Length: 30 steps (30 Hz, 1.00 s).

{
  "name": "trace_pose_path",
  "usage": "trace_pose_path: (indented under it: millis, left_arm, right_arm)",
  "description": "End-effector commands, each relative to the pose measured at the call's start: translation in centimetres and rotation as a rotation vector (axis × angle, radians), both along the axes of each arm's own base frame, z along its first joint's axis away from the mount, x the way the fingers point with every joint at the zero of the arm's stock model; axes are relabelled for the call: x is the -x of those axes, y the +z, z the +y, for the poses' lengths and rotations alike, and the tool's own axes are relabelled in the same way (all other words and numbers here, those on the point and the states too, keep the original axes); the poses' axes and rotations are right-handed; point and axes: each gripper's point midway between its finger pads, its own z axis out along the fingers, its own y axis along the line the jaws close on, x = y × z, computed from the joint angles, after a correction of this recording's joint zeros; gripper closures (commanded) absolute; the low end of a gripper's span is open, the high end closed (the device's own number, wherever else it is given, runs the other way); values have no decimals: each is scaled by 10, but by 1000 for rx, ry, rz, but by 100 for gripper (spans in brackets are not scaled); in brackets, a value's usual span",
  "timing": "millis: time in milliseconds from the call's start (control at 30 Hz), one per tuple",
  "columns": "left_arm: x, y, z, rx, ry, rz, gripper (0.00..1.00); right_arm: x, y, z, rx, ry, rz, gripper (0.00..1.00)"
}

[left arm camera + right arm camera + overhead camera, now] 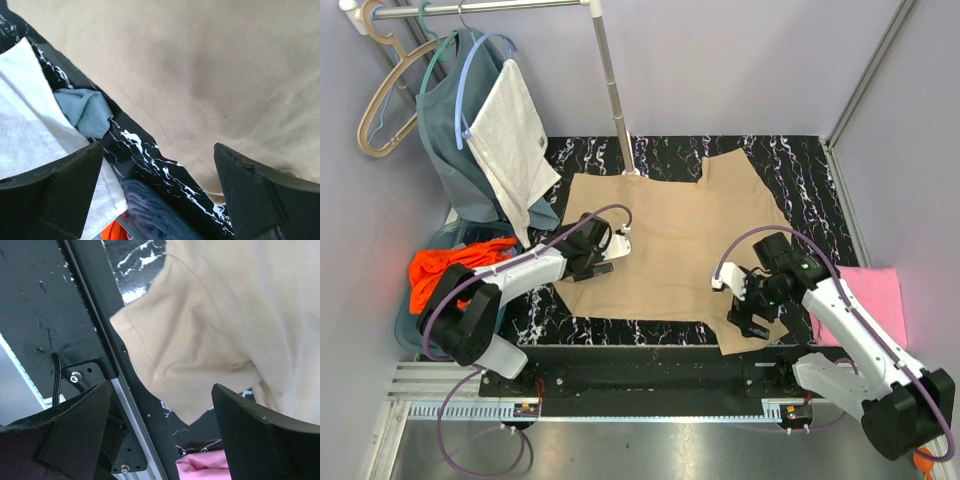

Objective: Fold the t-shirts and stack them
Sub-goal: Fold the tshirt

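A tan t-shirt (665, 240) lies spread flat on the black marbled table (790, 165). My left gripper (605, 258) hovers over the shirt's left edge (225, 75), open and empty (157, 192). My right gripper (750, 320) hovers over the shirt's near right sleeve (190, 350) at the table's front edge, open and empty (160, 437). A folded pink t-shirt (875, 300) lies at the right and shows in the right wrist view (205, 470). An orange t-shirt (450, 270) sits in the bin at the left. A teal t-shirt (455, 130) hangs on the rack.
A blue bin (415, 325) stands left of the table. A clothes rack pole (615, 90) rises at the back, with hangers (385, 100) and a white towel (510, 140) that also shows in the left wrist view (25, 125). A metal rail (130, 410) runs along the front edge.
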Motion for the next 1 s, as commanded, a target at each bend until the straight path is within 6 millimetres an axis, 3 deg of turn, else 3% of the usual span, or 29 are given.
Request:
trace_pose_path:
  millis: [0, 167, 267, 500, 667, 967]
  left_arm:
    - [2, 21, -3, 80, -13, 27, 1]
    - [28, 25, -2, 130, -74, 98, 1]
    - [35, 15, 5, 106, -60, 120, 1]
    - [51, -5, -3, 146, -56, 204, 1]
    - [48, -8, 4, 107, -56, 183, 1]
    - [30, 0, 7, 73, -32, 139, 1]
  right_arm:
    - [-3, -14, 18, 53, 23, 23, 10]
    - [1, -30, 25, 113, 59, 34, 13]
    - [2, -33, 29, 123, 76, 28, 13]
    - [9, -41, 32, 172, 116, 48, 16]
    - [18, -44, 39, 194, 183, 49, 17]
    - [23, -67, 54, 243, 250, 42, 24]
